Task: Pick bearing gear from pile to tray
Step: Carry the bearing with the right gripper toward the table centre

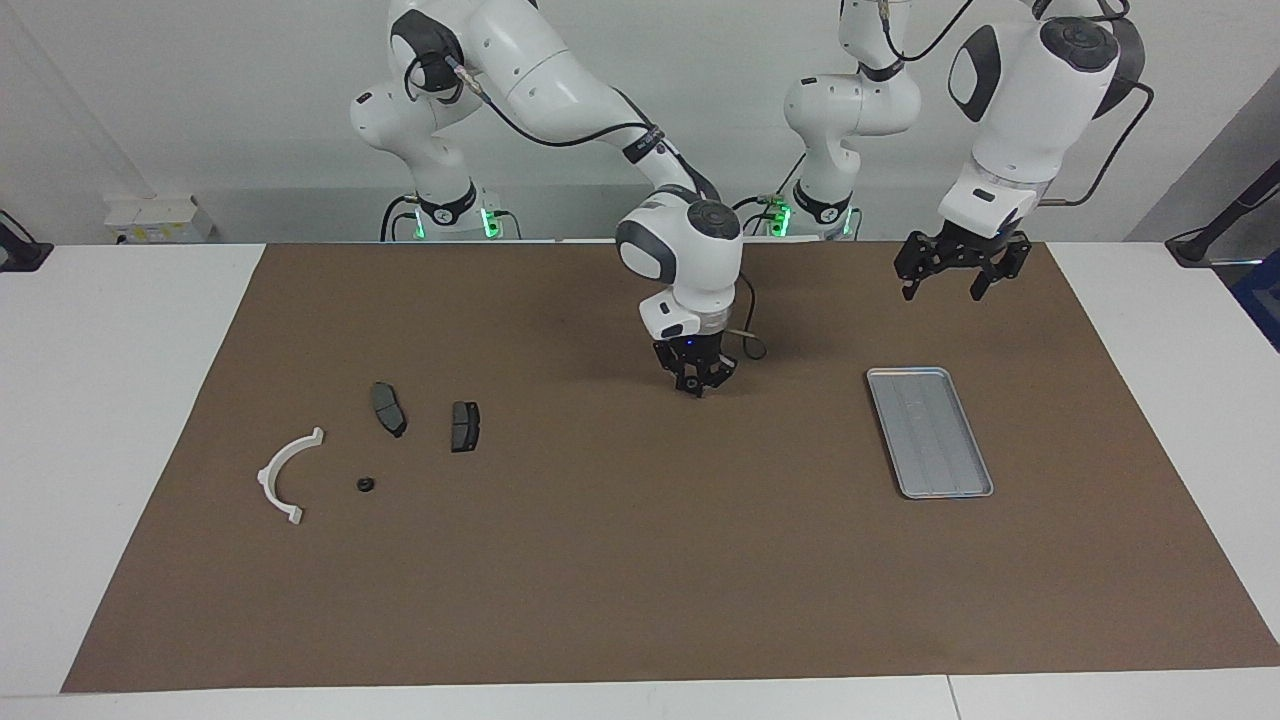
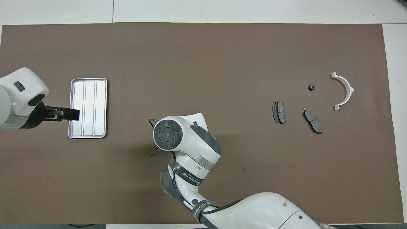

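Small black gear held in right gripper (image 1: 693,385) over mid-desk; tray (image 1: 930,432) lies toward left arm's end. Left gripper (image 1: 960,272) wide, waiting.

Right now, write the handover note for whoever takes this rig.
Right gripper: over the mat's middle, between pile and tray, fingers closed on a small black round piece.
Left gripper: open, waiting above the mat near the tray's robot-side end.
Pile, at the right arm's end: white arc bracket, two dark pads, one small black round piece.
Done: a piece picked.
Left: set it in the tray, which holds nothing yet.
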